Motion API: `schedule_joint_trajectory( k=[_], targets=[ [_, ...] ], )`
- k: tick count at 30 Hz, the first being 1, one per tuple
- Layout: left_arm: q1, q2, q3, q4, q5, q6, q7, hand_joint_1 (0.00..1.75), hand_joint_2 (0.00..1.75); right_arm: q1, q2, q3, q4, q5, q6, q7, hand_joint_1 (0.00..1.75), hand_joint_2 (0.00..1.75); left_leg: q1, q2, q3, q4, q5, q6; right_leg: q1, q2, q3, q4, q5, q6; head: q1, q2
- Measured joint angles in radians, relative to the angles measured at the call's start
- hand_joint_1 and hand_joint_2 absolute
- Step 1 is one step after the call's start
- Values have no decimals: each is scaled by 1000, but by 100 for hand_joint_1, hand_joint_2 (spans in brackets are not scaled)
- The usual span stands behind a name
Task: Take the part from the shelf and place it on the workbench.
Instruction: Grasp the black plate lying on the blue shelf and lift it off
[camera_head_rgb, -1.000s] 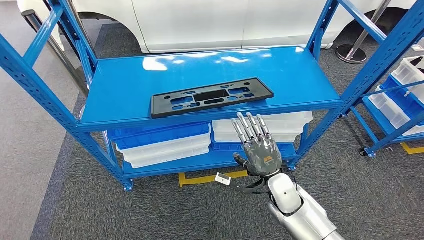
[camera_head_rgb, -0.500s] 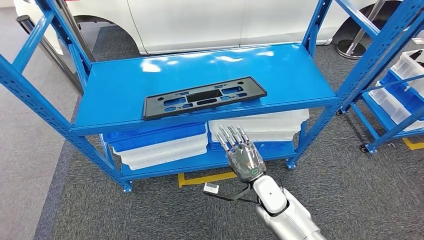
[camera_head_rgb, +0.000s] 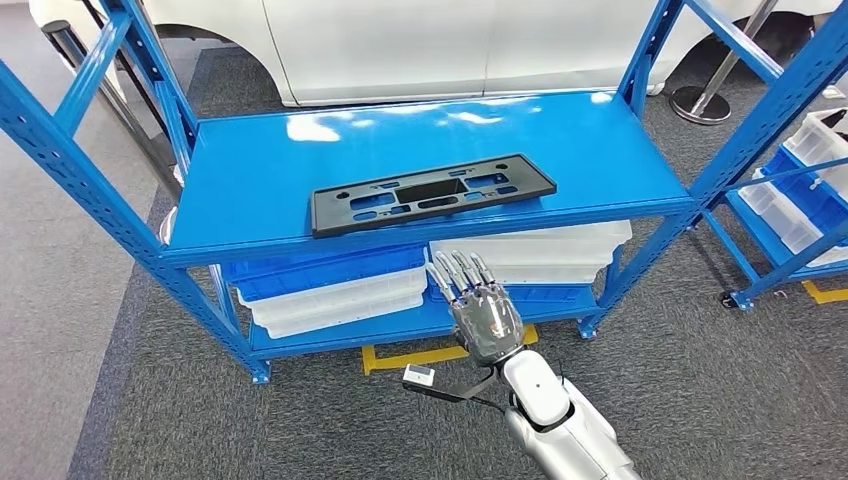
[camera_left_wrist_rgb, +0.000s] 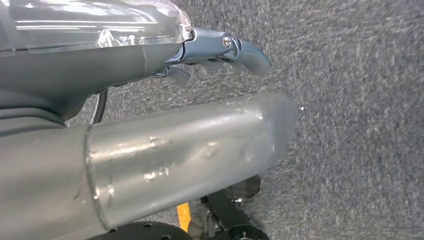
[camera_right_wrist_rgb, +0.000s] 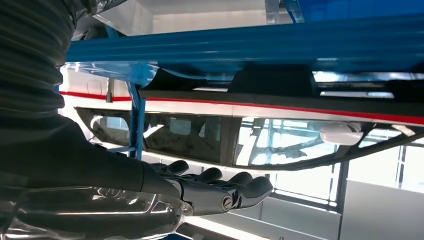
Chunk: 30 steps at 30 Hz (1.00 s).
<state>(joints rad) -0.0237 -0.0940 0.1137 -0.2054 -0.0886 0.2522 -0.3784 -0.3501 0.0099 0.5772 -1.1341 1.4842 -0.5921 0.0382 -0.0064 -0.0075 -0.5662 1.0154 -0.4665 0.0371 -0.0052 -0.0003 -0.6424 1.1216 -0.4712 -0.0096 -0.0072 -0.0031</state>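
Item: right hand (camera_head_rgb: 484, 312). Fingers spread and straight, holding nothing; it sits above and in front of the shelf (camera_head_rgb: 300, 215) edge, near the white bins. Over the last second it has dropped from higher above the shelf lip and drifted a little to the robot's left, but it still stands higher than the deck it must reach over. The view itself has shifted somewhat too. Judgement: the reach has not yet started in earnest; the hand must move forward before it can close on anything.

Item: left hand (camera_left_wrist_rgb: 220, 50). Hangs over grey carpet, nothing in it; its fingers are open.

Item: part (camera_head_rgb: 432, 192). One, a long black plate with slots, lying flat near the front edge of the upper deck, untouched.

Item: bins (camera_head_rgb: 335, 295). Two stacks on the lower deck, blue and white; exact count unclear.
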Motion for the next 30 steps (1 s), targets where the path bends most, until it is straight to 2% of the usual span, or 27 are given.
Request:
schedule_joint_trajectory(
  k=[1, 2, 3, 5, 6, 8, 10, 11, 12, 14, 15, 16, 17, 19, 21, 22, 24, 25, 26, 27, 29, 30],
  targets=[
    [0, 0, 0, 0, -1, 0, 0, 0, 0, -1, 2, -2, -3, -1, 0, -1, 0, 175, -1, 0, 0, 0, -2, -2, 5, -2, 23, -49, 14, -9, 0, 0],
    [-1, 1, 0, 0, -1, -1, 0, 0, 0, -1, 4, -4, -5, -2, 0, -3, 0, 175, -1, 1, 0, 0, -3, -6, 10, -3, 35, -76, 17, -15, 0, 0],
    [-1, 1, 1, 1, -2, -1, 1, 0, 0, -1, 6, -5, -7, -3, 0, -5, 0, 175, -1, 2, -1, 0, -4, -12, 12, -4, 38, -84, 14, -16, 0, 0],
    [-2, 4, 1, 1, -5, -1, 2, 0, 0, 0, 10, -7, -13, -6, 2, -8, 0, 175, 0, 4, 1, 2, -9, -22, 7, -2, 45, -97, 19, -17, 0, 0],
    [-2, 6, 2, 1, -6, -1, 3, 0, 0, 0, 12, -7, -16, -6, 3, -10, 0, 175, 0, 5, -5, 20, -21, -28, 3, -2, 52, -106, 21, -19, 0, 0],
    [-2, 7, 3, 1, -9, -1, 4, 0, 0, 0, 19, -8, -19, -9, 6, -14, 0, 175, 6, 4, -48, 111, -67, -41, -2, -4, 64, -117, 22, -23, -1, 0],
    [-1, 9, 5, 1, -12, -1, 6, 0, 0, 2, 24, -8, -19, -15, 6, -18, 0, 175, 15, 4, -115, 230, -109, -53, -4, -4, 68, -118, 18, -24, -2, 0],
    [0, 10, 6, 1, -14, -1, 7, 0, 0, 4, 25, -9, -19, -20, 6, -20, 0, 175, 19, 5, -134, 256, -107, -59, -5, -4, 71, -117, 14, -22, -2, 0],
    [1, 11, 7, 1, -16, -1, 8, 0, 0, 6, 26, -10, -19, -26, 6, -21, 0, 175, 24, 5, -136, 247, -85, -64, -7, -3, 74, -115, 10, -19, -2, 0],
    [2, 14, 8, 1, -17, -1, 8, 0, 0, 7, 31, -12, -19, -34, 5, -23, 0, 175, 32, 6, -90, 130, -9, -71, -13, 0, 83, -108, -1, -8, -2, 0],
    [1, 14, 8, 2, -17, -1, 8, 0, 0, 6, 33, -14, -20, -39, 6, -24, 0, 175, 33, 5, -62, 69, 16, -71, -13, 1, 84, -102, -8, -1, -2, 0],
    [0, 14, 9, 3, -18, -1, 8, 0, 0, 7, 35, -15, -20, -48, 8, -28, 0, 131, 32, 5, -44, 27, 28, -67, -12, 2, 84, -98, -13, 6, -3, 0],
    [-1, 14, 11, 4, -18, -1, 8, 0, 0, 7, 37, -17, -20, -72, 19, -38, 0, 87, 30, 3, -37, 11, 26, -60, -10, 2, 82, -96, -17, 12, -3, 0],
    [-1, 15, 15, 4, -19, -3, 7, 0, 0, 9, 43, -23, -24, -199, 91, -88, 0, 0, 28, 2, -35, 8, 21, -42, -10, 3, 83, -98, -19, 22, -3, 0],
    [0, 15, 20, 4, -19, -7, 4, 0, 0, 13, 50, -30, -37, -388, 200, -155, 0, 0, 29, 3, -28, 1, 21, -26, -13, 2, 75, -72, -38, 31, -2, 0],
    [1, 15, 22, 4, -19, -9, 3, 0, 0, 15, 52, -33, -46, -459, 240, -178, 0, 0, 30, 3, -25, -2, 20, -19, -14, 2, 54, -29, -60, 34, -2, 0],
    [0, 16, 24, 4, -19, -12, 2, 0, 0, 20, 53, -35, -56, -522, 276, -200, 0, 0, 27, 4, -21, -2, 15, -9, -15, 1, -19, 104, -115, 37, -2, 0],
    [0, 16, 24, 4, -19, -13, 1, 0, 0, 23, 53, -36, -58, -528, 282, -203, 0, 0, 25, 3, -18, -2, 12, -6, -15, 1, -55, 162, -129, 37, -2, 0],
    [0, 17, 24, 4, -19, -14, 1, 0, 0, 27, 53, -38, -58, -531, 286, -205, 0, 0, 23, 2, -14, -2, 9, -5, -15, 1, -78, 189, -123, 35, -2, 0],
    [1, 17, 24, 4, -19, -14, 1, 0, 0, 30, 53, -39, -59, -540, 294, -208, 0, 0, 21, 2, -8, -1, 5, -5, -14, 1, -80, 176, -97, 32, -2, 0],
    [3, 17, 24, 4, -23, -13, 1, 0, 0, 32, 53, -42, -67, -597, 336, -222, 0, 0, 19, -1, 7, -1, -4, -8, -9, 6, -35, 53, -11, 18, -2, 0],
    [2, 17, 24, 4, -26, -12, 0, 0, 0, 32, 53, -43, -72, -636, 361, -228, 0, 0, 17, -3, 11, 0, -9, -12, -6, 12, -8, -12, 19, 10, -3, 0]
  ],
)
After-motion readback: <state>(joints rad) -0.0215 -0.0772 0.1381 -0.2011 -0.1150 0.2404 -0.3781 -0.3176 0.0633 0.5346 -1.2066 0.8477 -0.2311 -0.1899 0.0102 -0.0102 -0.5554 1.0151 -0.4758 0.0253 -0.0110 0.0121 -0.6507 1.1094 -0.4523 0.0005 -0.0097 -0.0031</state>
